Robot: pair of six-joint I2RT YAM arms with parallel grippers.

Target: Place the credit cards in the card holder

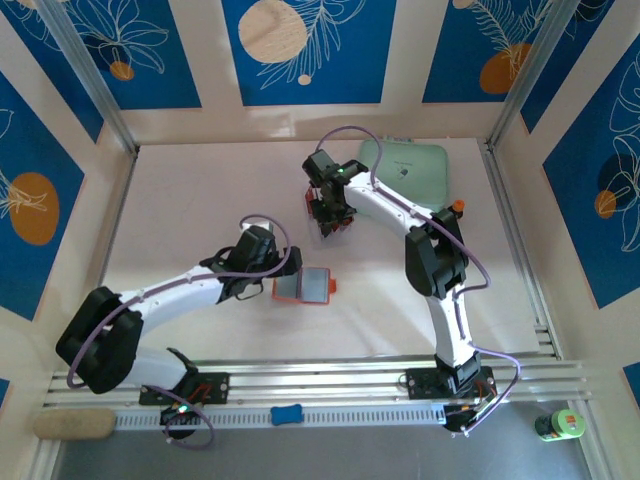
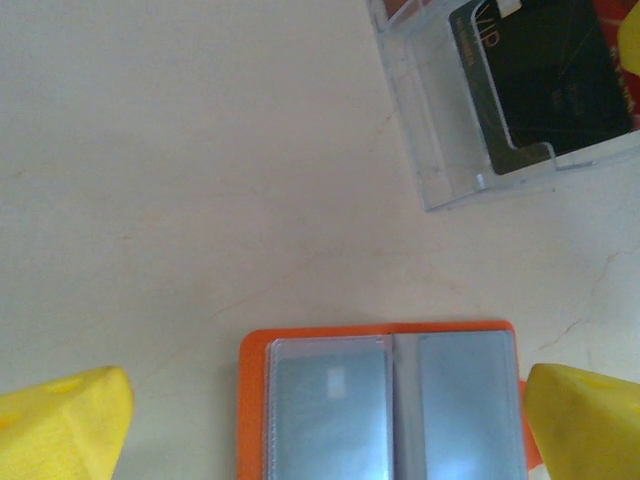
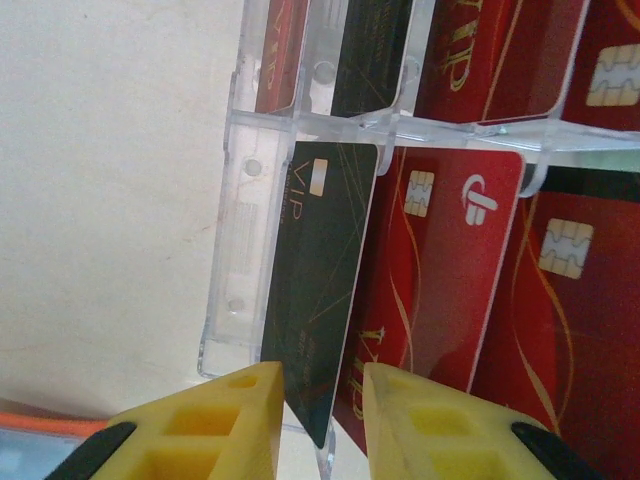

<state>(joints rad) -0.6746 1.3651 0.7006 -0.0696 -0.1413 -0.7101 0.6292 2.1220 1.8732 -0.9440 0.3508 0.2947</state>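
The orange card holder (image 1: 303, 286) lies open on the table, its grey clear pockets facing up (image 2: 375, 330). My left gripper (image 2: 330, 418) hovers over it, open wide, one yellow finger at each side. Several red and black credit cards stand in a clear plastic rack (image 3: 245, 260). My right gripper (image 3: 322, 400) is at the rack (image 1: 330, 215), open only narrowly. Its fingers straddle the lower edge of a black card (image 3: 320, 290). The left finger is against the card, and a gap shows to the right finger. A red card (image 3: 450, 290) stands just behind. The left wrist view also shows that black card (image 2: 545, 80).
A mint-green case (image 1: 405, 168) lies at the back right, just behind the rack. The clear rack (image 2: 440, 170) stands a short way beyond the wallet. Bare tabletop (image 1: 200, 200) stretches to the left. Metal rails (image 1: 330, 375) line the near edge.
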